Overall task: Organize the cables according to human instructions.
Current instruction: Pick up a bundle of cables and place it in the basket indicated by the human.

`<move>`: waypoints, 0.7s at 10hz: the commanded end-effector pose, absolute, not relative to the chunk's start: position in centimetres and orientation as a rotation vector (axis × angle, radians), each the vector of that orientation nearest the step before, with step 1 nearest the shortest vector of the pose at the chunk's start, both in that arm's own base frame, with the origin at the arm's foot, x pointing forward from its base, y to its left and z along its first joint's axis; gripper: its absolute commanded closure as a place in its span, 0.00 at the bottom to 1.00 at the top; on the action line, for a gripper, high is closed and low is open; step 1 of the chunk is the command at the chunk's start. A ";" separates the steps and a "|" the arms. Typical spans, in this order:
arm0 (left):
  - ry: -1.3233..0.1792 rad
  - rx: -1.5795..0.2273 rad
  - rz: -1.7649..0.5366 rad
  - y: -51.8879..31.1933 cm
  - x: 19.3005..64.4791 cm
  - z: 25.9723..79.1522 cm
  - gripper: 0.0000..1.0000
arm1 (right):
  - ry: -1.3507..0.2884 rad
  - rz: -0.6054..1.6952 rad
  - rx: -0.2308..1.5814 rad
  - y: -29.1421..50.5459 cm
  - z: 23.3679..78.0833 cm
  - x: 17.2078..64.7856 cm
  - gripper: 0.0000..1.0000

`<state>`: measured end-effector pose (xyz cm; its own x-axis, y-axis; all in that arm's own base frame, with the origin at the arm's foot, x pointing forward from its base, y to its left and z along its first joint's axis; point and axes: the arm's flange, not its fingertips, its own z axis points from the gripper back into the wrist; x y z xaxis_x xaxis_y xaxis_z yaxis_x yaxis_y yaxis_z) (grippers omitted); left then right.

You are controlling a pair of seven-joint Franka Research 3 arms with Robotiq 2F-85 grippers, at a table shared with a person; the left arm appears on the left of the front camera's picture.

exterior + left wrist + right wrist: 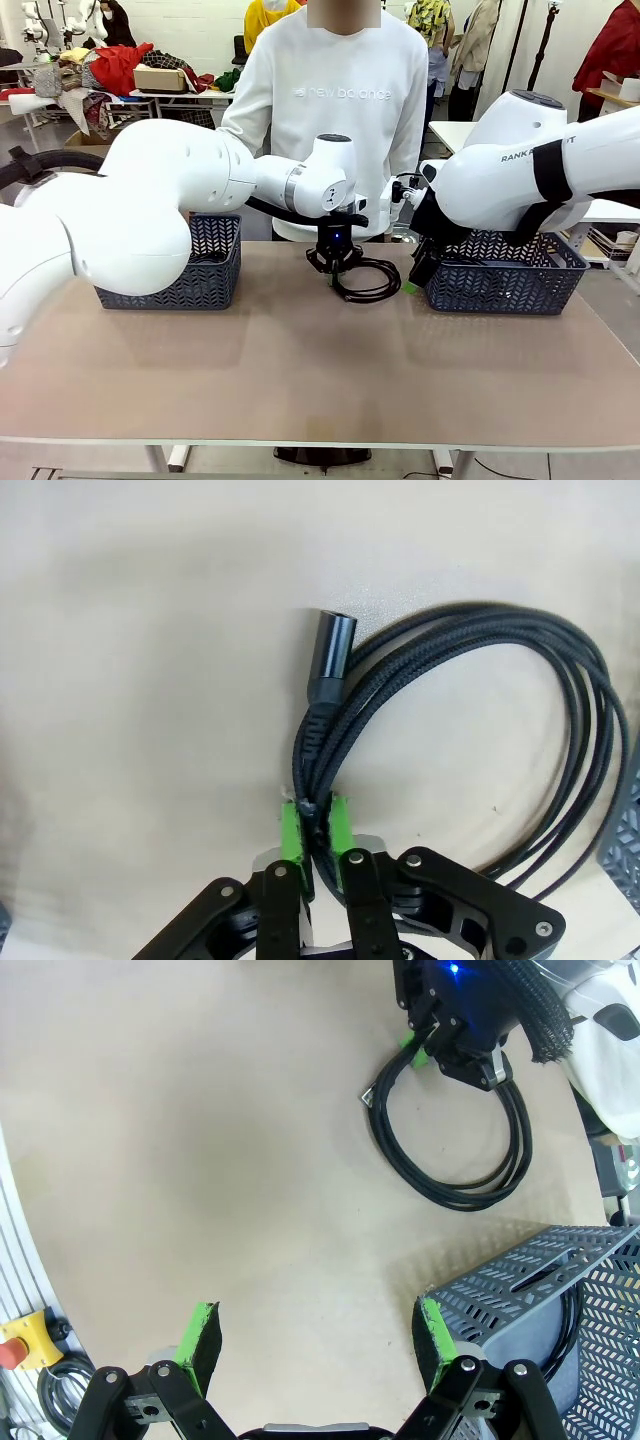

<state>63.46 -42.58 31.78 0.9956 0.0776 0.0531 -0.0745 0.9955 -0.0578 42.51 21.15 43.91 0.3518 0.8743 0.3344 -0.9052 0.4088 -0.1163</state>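
1. Black braided cable [470,710] lies coiled on the worktop [300,370] at the far middle, between the two baskets, with its chunky plug end [332,655] beside the strands.
2. The left hand [315,825] stands over the coil's edge, its green pads [290,830] pinched tight on a few strands just below the plug. Judged from this, the grip sits there because the bundled strands near the plug give something thick enough to catch.
3. In the right wrist view the same coil [460,1150] rests flat with the left hand [415,1045] on its far side, so a lift looks about to begin rather than finished.
4. The right hand [315,1345] hangs spread wide and holds nothing, at the near left corner of the right basket [505,275]. It seems parked there to stay out of the way.
5. Another dark cord [570,1325] is visible through the wall of that basket, which suggests some sorting is already done. The left basket [205,265] is partly hidden by the left arm, so its contents cannot be told.
6. The person [340,90] in a white sweatshirt stands at the far side of the worktop, behind the coil; the person's hands are hidden behind the arms.
7. The worktop is a smooth, matt beige board with a pale edge.
8. Behind it is a busy room with clothes heaped on other tables.
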 end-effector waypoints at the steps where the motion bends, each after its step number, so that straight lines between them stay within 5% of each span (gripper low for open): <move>1: -0.071 -0.018 0.063 -42.8 64.2 32.1 1.00 | -0.377 1.150 0.088 21.1 44.0 42.5 0.00; 7: -0.105 -0.018 0.080 -40.8 62.0 37.5 1.00 | -0.377 1.150 0.088 21.1 44.0 42.5 0.00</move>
<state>63.12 -41.98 36.09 0.9943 0.0653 0.0845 -0.0630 0.9976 -0.0300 42.51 21.14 43.91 0.3519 0.8743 0.3344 -0.9052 0.4088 -0.1163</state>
